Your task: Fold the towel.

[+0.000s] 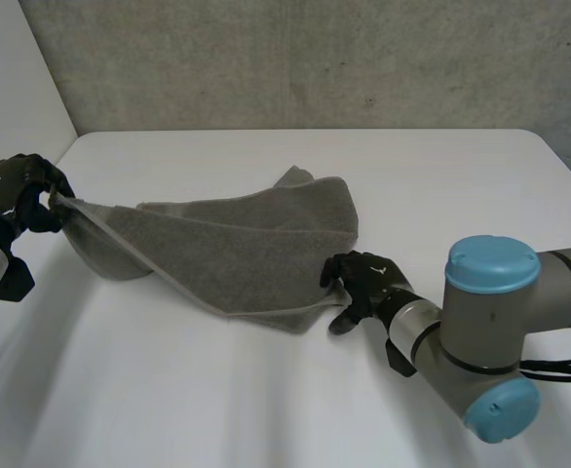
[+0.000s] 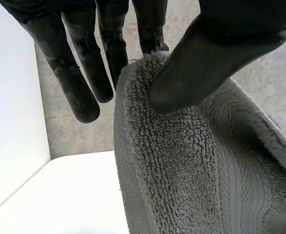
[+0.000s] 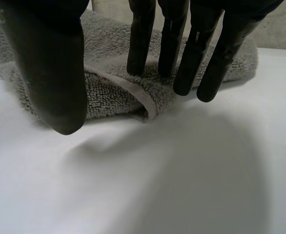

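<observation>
A grey towel (image 1: 247, 244) lies stretched and rumpled across the middle of the white table (image 1: 217, 390). At the table's left edge my left hand (image 1: 18, 190) holds the towel's left corner up off the table. In the left wrist view its thumb (image 2: 206, 53) pinches the towel (image 2: 182, 161) against the fingers. My right hand (image 1: 363, 280) is at the towel's near right corner. There its straight fingers (image 3: 143, 44) rest on the hemmed edge of the towel (image 3: 118, 87), and the thumb (image 3: 50, 68) stands apart in front of the cloth, above the table.
A grey concrete wall (image 1: 315, 58) stands behind the table's far edge, and a white wall (image 1: 13, 78) runs along the left side. My right arm's elbow (image 1: 490, 331) juts over the table's near right part.
</observation>
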Robot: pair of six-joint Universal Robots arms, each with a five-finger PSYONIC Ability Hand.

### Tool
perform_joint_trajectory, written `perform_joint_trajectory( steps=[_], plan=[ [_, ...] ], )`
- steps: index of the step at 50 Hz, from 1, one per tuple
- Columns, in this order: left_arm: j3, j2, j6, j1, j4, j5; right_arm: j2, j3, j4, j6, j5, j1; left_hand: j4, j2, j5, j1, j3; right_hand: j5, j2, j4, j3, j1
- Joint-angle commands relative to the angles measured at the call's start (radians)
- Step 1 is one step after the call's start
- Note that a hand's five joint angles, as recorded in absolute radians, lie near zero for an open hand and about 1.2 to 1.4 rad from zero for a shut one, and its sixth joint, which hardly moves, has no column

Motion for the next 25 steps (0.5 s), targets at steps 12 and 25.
perform_joint_trajectory(
  steps=[12, 25],
  plan=[
    [0.001, 0.0, -0.001, 0.001, 0.0, 0.0, 0.102, -0.188, -0.001, -0.006, 0.066, 0.027, 0.047, 0.599, 0.049, 0.099, 0.709, 0.802, 0.815, 0.808, 0.809, 0.808],
    [0.271, -0.071, -0.048, -0.045, 0.057, -0.015, 0.181, -1.041, 0.149, -0.521, 0.079, -0.021, 0.047, 0.599, 0.049, 0.099, 0.709, 0.802, 0.815, 0.808, 0.809, 0.808]
  ],
)
